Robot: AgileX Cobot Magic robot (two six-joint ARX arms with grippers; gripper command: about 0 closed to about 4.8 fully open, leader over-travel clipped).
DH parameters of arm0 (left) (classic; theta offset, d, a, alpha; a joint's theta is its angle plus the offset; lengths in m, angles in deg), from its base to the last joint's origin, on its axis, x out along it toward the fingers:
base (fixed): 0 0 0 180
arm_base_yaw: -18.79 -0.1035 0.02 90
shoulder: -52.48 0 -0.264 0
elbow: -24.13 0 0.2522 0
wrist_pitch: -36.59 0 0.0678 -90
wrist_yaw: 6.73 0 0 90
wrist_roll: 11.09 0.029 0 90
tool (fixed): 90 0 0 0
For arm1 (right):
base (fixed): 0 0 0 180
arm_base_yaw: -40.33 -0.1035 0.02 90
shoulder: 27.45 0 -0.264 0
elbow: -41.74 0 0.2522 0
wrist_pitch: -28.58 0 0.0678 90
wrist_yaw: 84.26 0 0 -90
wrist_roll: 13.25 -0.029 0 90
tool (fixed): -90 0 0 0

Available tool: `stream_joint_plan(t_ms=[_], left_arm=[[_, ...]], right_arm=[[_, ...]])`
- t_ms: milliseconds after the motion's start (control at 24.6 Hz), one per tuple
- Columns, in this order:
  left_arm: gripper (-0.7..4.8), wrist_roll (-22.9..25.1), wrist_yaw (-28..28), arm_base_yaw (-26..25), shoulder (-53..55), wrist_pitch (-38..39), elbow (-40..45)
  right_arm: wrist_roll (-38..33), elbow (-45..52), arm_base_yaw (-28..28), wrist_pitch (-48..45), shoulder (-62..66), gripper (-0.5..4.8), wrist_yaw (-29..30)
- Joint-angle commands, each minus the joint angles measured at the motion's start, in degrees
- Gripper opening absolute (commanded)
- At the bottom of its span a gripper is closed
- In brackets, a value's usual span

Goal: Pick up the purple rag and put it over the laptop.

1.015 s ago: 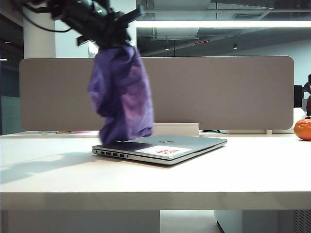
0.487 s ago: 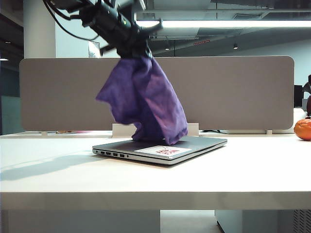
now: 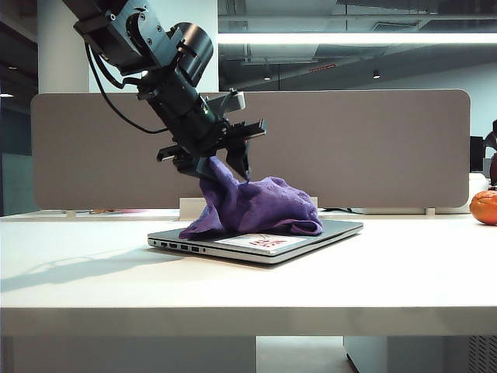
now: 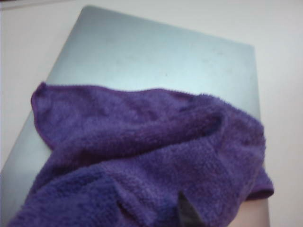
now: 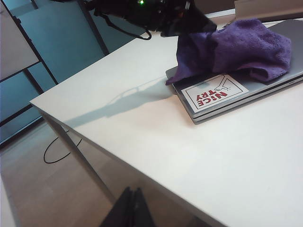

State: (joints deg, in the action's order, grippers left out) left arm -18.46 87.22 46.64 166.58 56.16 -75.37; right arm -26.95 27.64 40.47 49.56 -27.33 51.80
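Observation:
The purple rag (image 3: 260, 206) lies heaped on the lid of the silver-grey laptop (image 3: 330, 228), covering its left and middle part; one peak of the cloth still rises up between the fingers of my left gripper (image 3: 216, 159). That gripper hangs tilted just above the laptop's left end, its jaws spread open. In the left wrist view the rag (image 4: 156, 161) fills the near half of the laptop lid (image 4: 142, 56), and one dark fingertip (image 4: 188, 215) shows against it. My right gripper (image 5: 132, 208) is shut, off the table's edge above the floor, far from the rag (image 5: 241, 45).
The white-and-red sticker (image 5: 215, 91) at the laptop's front stays uncovered. A grey divider panel (image 3: 373, 148) runs behind the table. An orange round object (image 3: 484, 207) sits at the far right. The white table (image 3: 233, 287) extends in front of the laptop.
My left arm came down and to the right, laying the hanging rag on the laptop lid. Its jaws went from shut on the rag to spread open. The right arm stayed still.

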Motion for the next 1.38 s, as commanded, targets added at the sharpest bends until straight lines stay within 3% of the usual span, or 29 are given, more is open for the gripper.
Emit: stream_joint_plan(t_ms=[41, 162, 487, 771, 853, 974, 1380], left_arm=[[2.61, -0.1, 0.4, 0.0, -0.5, 6.8, -0.7], [3.39, -0.2, 3.4, 0.0, -1.5, 10.7, -0.7], [3.41, -0.2, 4.2, -0.1, -6.5, 14.8, -0.7], [3.4, -0.7, 3.8, -0.1, -6.1, 0.7, -0.7], [3.4, -4.2, 3.6, -0.1, -6.0, 5.1, -0.7], [3.4, -4.2, 1.3, -0.1, -6.0, 12.7, -0.7], [3.4, -5.6, 1.4, -0.1, -6.1, 29.6, -0.7]], right_arm=[[0.2, 0.3, 0.0, -0.5, -0.1, 0.22, -0.1], [0.2, 0.3, 0.0, -0.6, -0.1, 0.22, -0.1], [0.2, 0.3, 0.0, -0.5, -0.1, 0.22, -0.1], [0.2, 0.3, 0.0, -0.5, -0.1, 0.22, 0.0], [0.2, 0.3, 0.0, -0.5, -0.1, 0.22, 0.1], [0.2, 0.3, 0.0, -0.5, -0.1, 0.22, 0.0], [0.2, 0.3, 0.0, -0.5, -0.1, 0.22, 0.0]])
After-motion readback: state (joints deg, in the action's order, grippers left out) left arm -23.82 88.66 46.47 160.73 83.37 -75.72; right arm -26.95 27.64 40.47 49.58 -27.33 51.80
